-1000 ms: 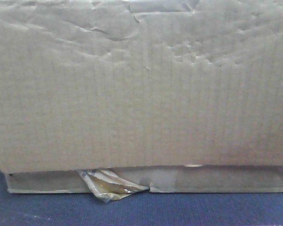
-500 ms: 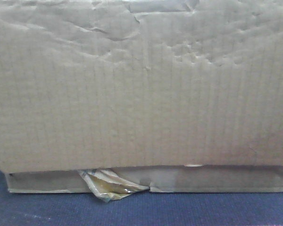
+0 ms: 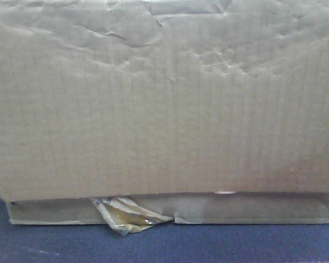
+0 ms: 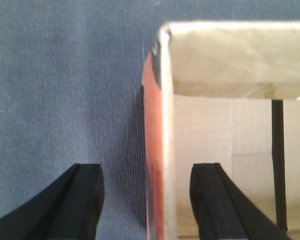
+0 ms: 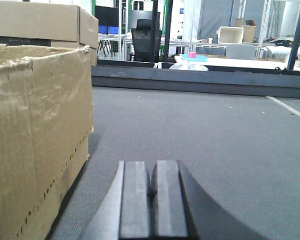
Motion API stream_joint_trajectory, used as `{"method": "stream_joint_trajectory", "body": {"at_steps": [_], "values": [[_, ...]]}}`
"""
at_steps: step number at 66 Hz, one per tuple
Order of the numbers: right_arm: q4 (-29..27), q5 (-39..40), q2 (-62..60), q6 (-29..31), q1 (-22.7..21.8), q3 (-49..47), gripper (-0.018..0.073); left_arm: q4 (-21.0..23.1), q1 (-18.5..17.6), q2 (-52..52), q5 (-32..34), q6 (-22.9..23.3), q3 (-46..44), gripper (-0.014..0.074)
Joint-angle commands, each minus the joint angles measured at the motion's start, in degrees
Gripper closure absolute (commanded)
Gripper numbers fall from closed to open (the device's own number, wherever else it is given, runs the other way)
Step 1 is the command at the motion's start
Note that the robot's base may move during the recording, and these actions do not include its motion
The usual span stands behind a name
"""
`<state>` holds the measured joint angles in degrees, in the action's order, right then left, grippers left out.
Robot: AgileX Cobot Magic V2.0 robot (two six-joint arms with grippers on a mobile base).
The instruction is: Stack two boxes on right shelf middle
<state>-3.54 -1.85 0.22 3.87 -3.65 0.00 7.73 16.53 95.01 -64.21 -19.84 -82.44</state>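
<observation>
– Left gripper (image 4: 150, 200), wrist cam: how's it set?
– Jaws spread wide, seen from above. Two black fingers (image 4: 85, 202) straddle the side wall of an open-topped cardboard box (image 4: 162, 125) w/ an orange-red outer face. One finger is outside, over the blue-grey woven surface (image 4: 65, 90), and the other is inside the box. Neither pad visibly touches the wall. Nothing gripped.
– Right gripper (image 5: 152, 200)?
– Pads pressed together, nothing btwn them. Arm sits low, fingers level w/ the surface. It's just beside a tall tan corrugated cardboard box (image 5: 35, 140) at the view's left, not touching it. A second plain tan carton (image 5: 40, 22) shows behind and above that one; can't tell if it rests on it.
– Front cam?
– Filled nearly edge to edge by a creased tan corrugated box face (image 3: 164, 109), very close. Under it is a thin cardboard strip (image 3: 247, 211); flap or separate box, can't tell. A crumpled shiny yellowish tape scrap (image 3: 129, 216) pokes out below the face, left of centre, touching the blue-grey surface.
– Bg?
– Right wrist cam: a dark rail (image 5: 200, 80) runs across the far edge, w/ a black office chair (image 5: 142, 35) beyond it.
</observation>
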Motion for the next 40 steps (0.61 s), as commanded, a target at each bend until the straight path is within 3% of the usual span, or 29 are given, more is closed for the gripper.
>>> {"method": "stream_joint_trajectory", "body": {"at_steps": [1,28,34,40], "values": [[0.64,0.96,-0.22,-0.06,-0.13,0.00,0.0720,-0.04,-0.21,0.20,-0.74,0.43,-0.52,0.0300],[0.64,0.96,-0.22,-0.06,-0.13,0.00,0.0720,-0.04,-0.21,0.20,-1.04,0.87,-0.52,0.0316],[0.64,0.96,-0.22,-0.06,-0.13,0.00,0.0720,-0.04,-0.21,0.20,-1.17,0.98,-0.52,0.0416],[0.64,0.96,-0.22,-0.06,-0.13,0.00,0.0720,0.22,-0.21,0.20,-1.42,0.98,-0.52,0.0620]]}}
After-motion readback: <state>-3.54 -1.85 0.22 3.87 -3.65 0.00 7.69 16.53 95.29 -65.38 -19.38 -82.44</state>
